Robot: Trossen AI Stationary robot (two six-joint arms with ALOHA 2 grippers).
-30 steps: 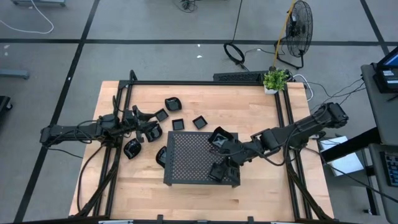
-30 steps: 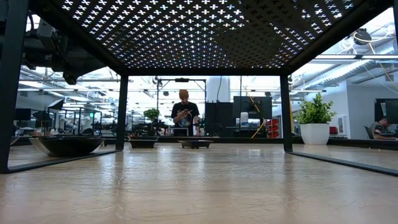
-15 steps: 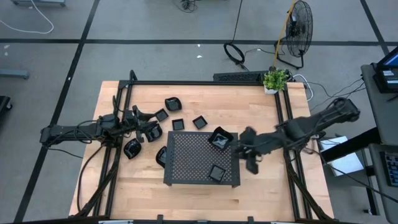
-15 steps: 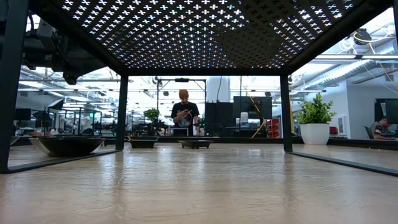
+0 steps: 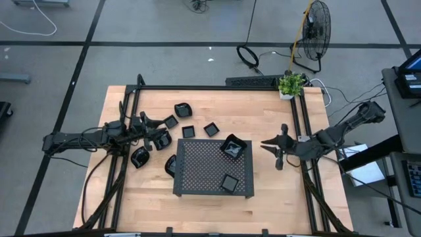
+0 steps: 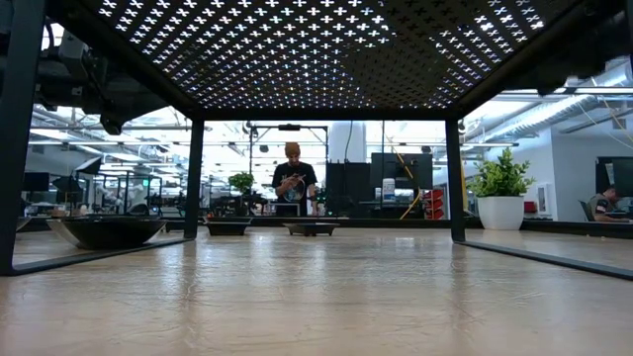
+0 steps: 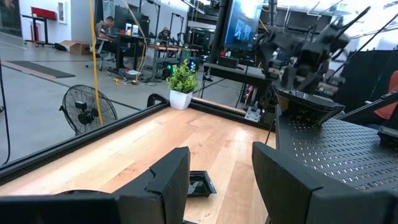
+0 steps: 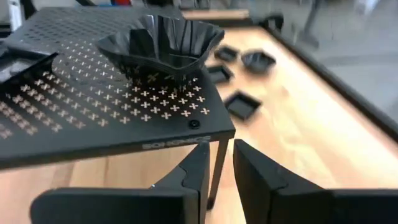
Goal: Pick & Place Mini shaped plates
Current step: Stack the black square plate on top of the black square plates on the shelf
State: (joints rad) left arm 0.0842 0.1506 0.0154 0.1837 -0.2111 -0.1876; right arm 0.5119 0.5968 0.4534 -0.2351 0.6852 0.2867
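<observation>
The dark perforated tray [image 5: 204, 168] stands on its legs at mid-table. Two mini plates rest on it: a wavy angular one [image 5: 234, 147] at its far right corner, also in the right wrist view [image 8: 161, 40], and a square one [image 5: 229, 182] near its near right corner. Several more black plates lie on the table left of and beyond the tray, such as one [image 5: 182, 109] and another [image 5: 210, 129]. My right gripper [image 5: 274, 150] is nearly shut and empty, right of the tray. My left gripper [image 5: 156, 137] is open and empty among the plates at the left; a square plate [image 7: 196, 183] lies ahead of its fingers.
A potted plant [image 5: 291, 84] stands at the table's far right corner. Black frame rails [image 5: 304, 131] run along the table's edges. Bare wood lies right of the tray and along the near edge. A person [image 6: 294, 178] stands far behind the table.
My right gripper has drawn back from over the tray's near right corner toward the table's right edge and a little toward the far edge. The square plate lies on the tray where the gripper was. My left arm has kept still.
</observation>
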